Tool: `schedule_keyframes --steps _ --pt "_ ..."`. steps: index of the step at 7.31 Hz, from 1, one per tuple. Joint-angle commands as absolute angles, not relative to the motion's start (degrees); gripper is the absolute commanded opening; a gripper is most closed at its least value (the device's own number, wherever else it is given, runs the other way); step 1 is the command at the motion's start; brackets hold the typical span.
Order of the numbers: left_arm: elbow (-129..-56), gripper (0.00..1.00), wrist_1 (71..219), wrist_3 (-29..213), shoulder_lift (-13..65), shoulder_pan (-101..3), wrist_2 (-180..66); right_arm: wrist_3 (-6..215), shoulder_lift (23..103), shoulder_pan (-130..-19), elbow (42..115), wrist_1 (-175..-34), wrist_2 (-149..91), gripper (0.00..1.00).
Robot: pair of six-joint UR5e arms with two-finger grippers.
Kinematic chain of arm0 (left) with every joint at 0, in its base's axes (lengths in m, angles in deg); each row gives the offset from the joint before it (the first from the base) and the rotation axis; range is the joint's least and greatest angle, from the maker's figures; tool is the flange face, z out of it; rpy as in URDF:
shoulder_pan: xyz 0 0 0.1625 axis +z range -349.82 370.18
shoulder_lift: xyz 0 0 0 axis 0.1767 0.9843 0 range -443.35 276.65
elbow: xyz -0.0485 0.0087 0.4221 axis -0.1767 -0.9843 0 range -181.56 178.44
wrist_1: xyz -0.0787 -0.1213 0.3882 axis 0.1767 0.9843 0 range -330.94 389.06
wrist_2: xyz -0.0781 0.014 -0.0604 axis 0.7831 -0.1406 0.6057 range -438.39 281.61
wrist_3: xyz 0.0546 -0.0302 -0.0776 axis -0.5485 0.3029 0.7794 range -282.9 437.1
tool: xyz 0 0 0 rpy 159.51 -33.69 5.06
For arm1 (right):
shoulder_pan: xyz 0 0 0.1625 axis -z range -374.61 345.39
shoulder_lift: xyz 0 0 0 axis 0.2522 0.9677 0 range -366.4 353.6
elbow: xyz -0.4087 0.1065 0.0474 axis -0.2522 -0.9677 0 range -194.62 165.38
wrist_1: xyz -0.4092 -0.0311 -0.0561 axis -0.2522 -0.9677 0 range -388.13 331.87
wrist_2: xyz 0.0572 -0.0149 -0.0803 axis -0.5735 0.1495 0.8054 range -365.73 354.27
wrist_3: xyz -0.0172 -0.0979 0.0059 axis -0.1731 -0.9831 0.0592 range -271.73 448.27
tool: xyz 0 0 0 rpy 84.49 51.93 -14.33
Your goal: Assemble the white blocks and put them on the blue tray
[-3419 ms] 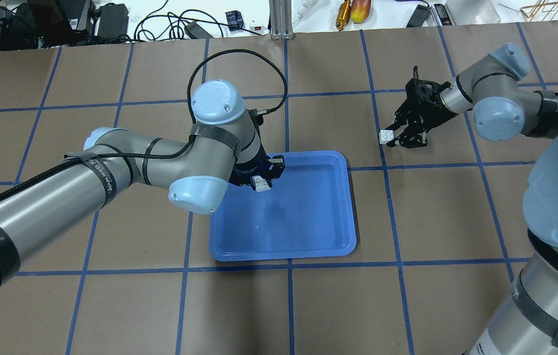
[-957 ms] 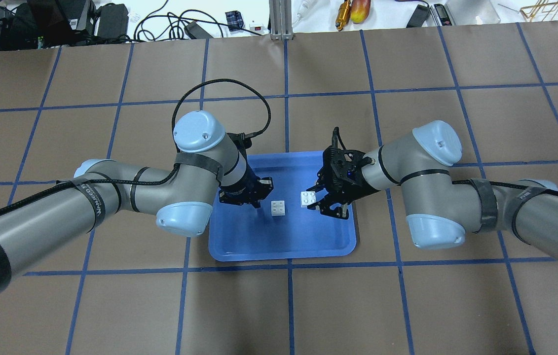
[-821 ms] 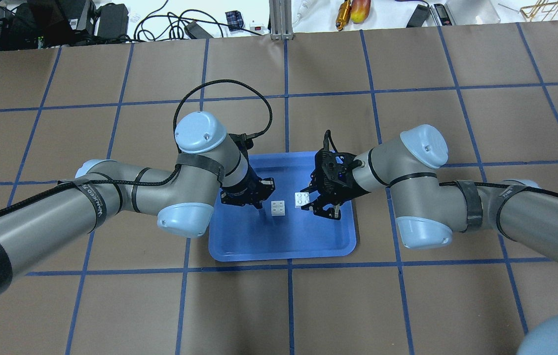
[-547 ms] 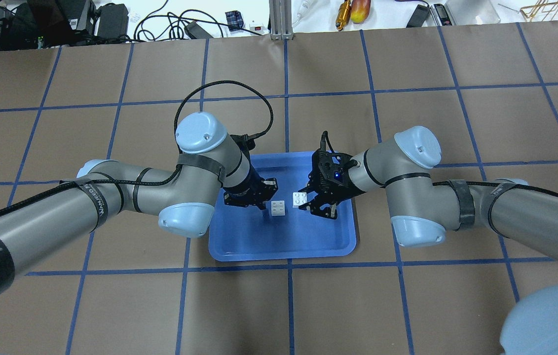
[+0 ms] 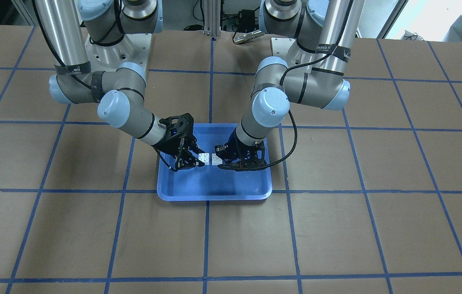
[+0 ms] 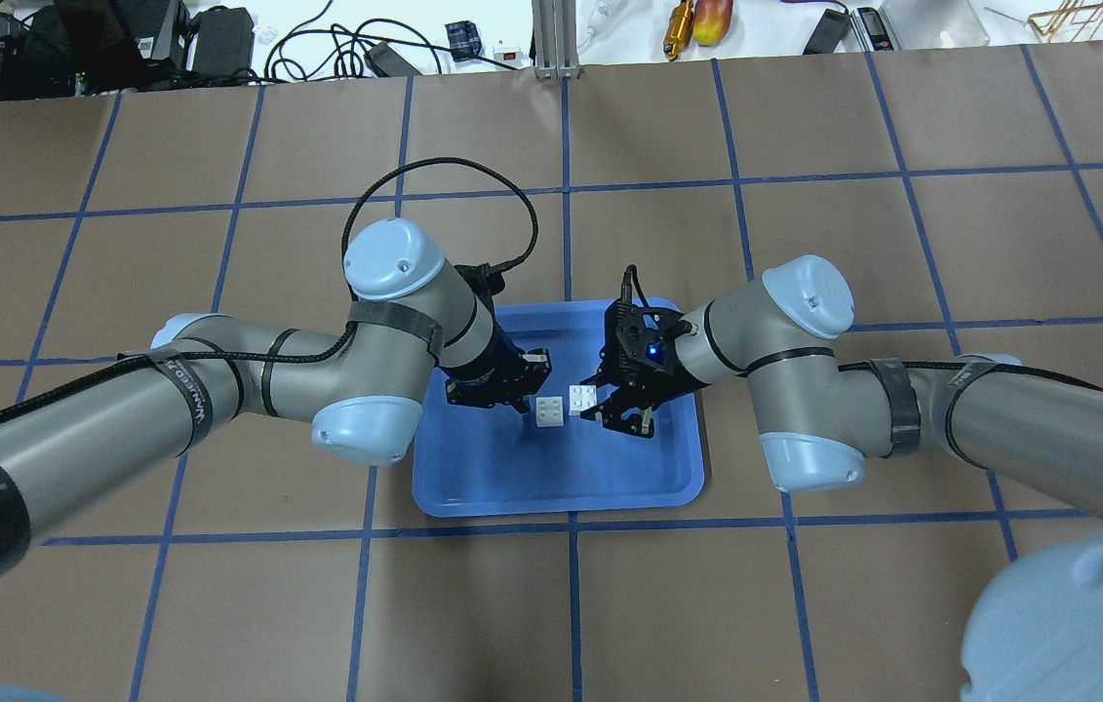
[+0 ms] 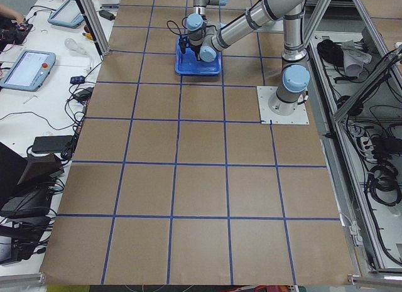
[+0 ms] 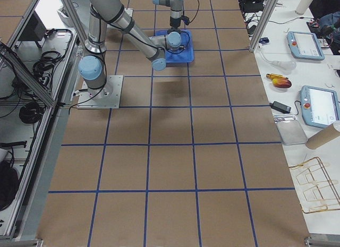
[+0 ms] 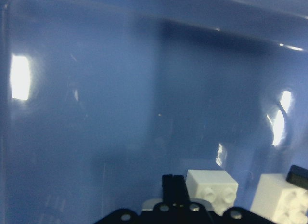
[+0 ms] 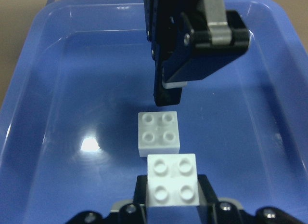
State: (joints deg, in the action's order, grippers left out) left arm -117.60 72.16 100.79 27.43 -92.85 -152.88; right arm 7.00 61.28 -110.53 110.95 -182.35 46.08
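Two silver-grey tubular arms with pale blue joint caps, black bands, a looping black cable, and black two-finger hands [image 6: 524, 388] [image 6: 607, 398].

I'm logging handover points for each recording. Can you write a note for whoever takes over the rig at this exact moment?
Left gripper: down inside the blue tray, beside the loose white block and not holding it; it is shut.
Right gripper: shut on the second white block, studs up, held just above the tray and next to the loose one.
Done: one block lies studs up on the tray floor, and the other has been brought over the tray.
Left: set the held block down against the side of the loose one, press the two together, release, and withdraw both arms.
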Motion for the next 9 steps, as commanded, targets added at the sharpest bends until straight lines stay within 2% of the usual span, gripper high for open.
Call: schedule_keyframes --steps 1,9 --pt "-117.7 0.00 72.3 102.1 27.7 -92.6 -152.5 8.2 60.9 -111.6 111.2 -183.3 47.3 0.18" --pt "-117.6 0.00 72.2 102.1 27.6 -92.6 -152.5 8.3 60.8 -111.8 111.3 -183.1 47.4 0.21"
